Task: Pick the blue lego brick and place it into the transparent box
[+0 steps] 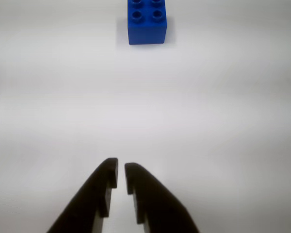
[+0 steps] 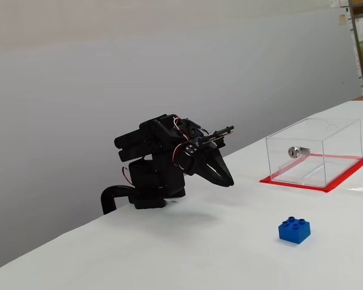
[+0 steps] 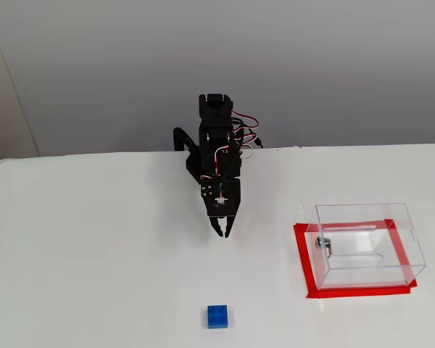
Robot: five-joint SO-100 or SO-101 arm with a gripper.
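Blue lego brick [image 3: 218, 317] alone on white table [image 3: 94, 254] | gripper [image 1: 121, 168] well short, fingers nearly together, empty | transparent box [image 3: 368, 243] apart on red base.

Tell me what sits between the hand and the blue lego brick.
Nothing: in the wrist view only bare white table separates the hand from the blue lego brick.
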